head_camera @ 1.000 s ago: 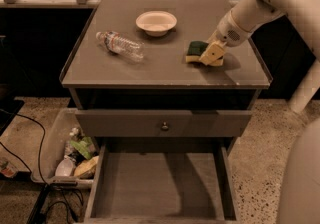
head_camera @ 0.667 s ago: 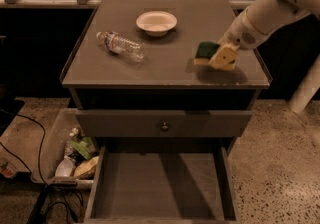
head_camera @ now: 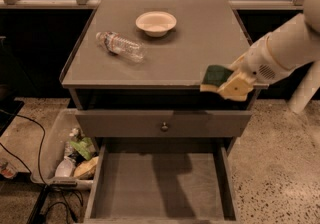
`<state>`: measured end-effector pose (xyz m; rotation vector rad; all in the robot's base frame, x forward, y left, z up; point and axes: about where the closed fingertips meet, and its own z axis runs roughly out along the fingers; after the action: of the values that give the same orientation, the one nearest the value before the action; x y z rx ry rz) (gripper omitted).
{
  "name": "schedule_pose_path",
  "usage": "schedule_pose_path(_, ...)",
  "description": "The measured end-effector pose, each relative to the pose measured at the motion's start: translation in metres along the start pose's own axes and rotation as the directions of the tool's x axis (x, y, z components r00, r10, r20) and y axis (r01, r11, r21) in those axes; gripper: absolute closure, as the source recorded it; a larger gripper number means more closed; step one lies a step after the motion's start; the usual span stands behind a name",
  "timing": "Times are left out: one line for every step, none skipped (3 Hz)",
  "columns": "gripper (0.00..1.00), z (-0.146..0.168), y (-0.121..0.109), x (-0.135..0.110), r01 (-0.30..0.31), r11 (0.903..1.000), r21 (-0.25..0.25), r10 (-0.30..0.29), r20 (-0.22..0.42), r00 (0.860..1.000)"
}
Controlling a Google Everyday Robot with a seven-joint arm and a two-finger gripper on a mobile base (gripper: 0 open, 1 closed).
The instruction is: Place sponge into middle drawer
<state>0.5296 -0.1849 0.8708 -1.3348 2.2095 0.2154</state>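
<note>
The sponge (head_camera: 215, 76), pale yellow with a dark green scrub layer, is held in my gripper (head_camera: 229, 84) at the front right edge of the cabinet top (head_camera: 165, 48), lifted just off it. The gripper's cream fingers are shut on the sponge. The middle drawer (head_camera: 160, 188) is pulled open below, wide and grey with a bare flat floor. It lies lower and to the left of the gripper. My white arm (head_camera: 290, 48) comes in from the right.
A white bowl (head_camera: 156, 22) and a plastic bottle (head_camera: 120, 46) lying on its side rest on the cabinet top. The shut upper drawer front with a round knob (head_camera: 164, 127) is above the open drawer. A bin of rubbish (head_camera: 70, 155) stands on the floor at left.
The gripper has carried the sponge off the middle right of the top, toward the front right edge.
</note>
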Motion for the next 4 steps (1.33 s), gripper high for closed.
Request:
schedule_pose_path(1.0,0.018,0.045,0.031,-0.053,0.9977,-0.043,0.054,0.03,0.998)
schedule_pose_path(1.0,0.026,0.056,0.043,-0.072,0.9954,-0.063,0.073,0.015,0.997)
schedule_pose_path(1.0,0.026,0.055,0.042,-0.072,0.9954,-0.063,0.073,0.016,0.997)
schedule_pose_path(1.0,0.07,0.067,0.056,-0.139,0.9808,-0.137,0.142,0.011,0.99)
